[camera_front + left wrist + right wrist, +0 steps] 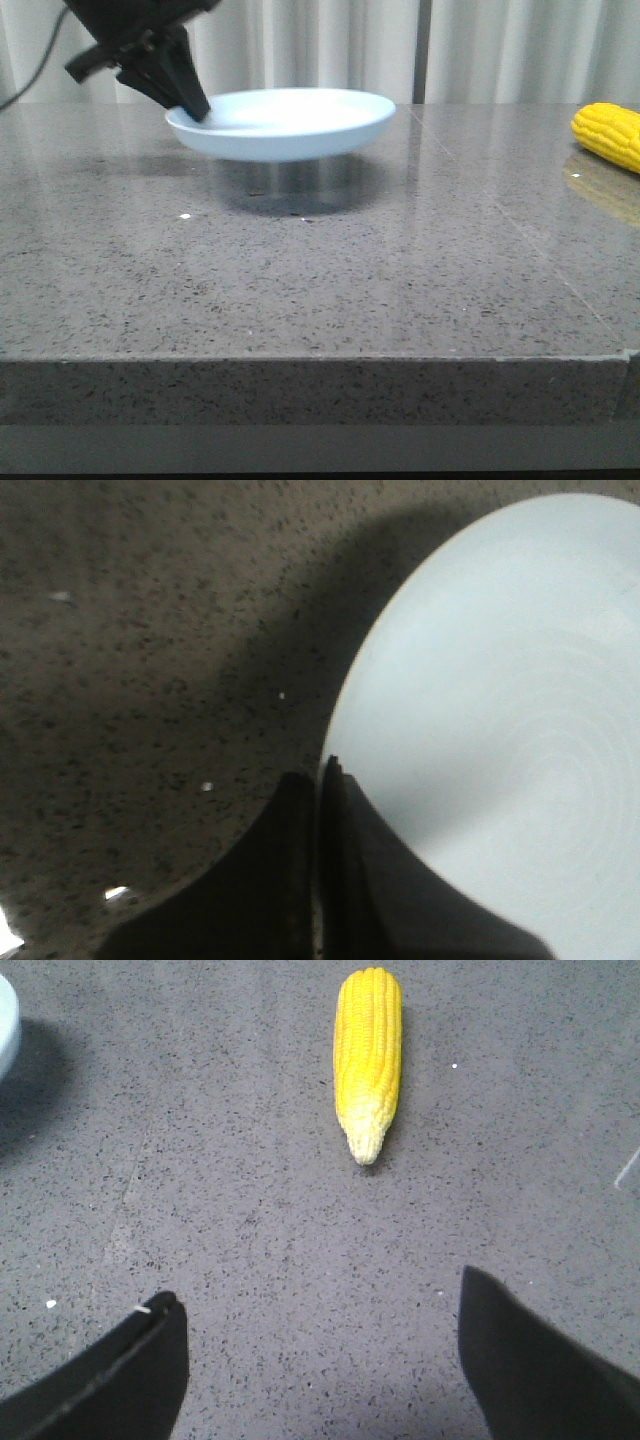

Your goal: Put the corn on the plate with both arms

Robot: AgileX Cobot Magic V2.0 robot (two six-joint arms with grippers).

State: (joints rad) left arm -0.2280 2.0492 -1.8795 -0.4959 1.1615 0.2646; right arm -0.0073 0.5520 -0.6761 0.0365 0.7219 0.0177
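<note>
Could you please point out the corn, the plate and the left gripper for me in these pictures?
corn (368, 1055): right wrist view, middle of the yellow kerneled body.
plate (300, 108): front view, bare inner surface.
left gripper (197, 110): front view, fingertips closed on the plate's left rim.

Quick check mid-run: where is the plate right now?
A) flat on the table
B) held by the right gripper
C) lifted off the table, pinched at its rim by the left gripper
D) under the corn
C: the left gripper is closed on the plate rim, and the plate hangs above its shadow on the table.
</note>
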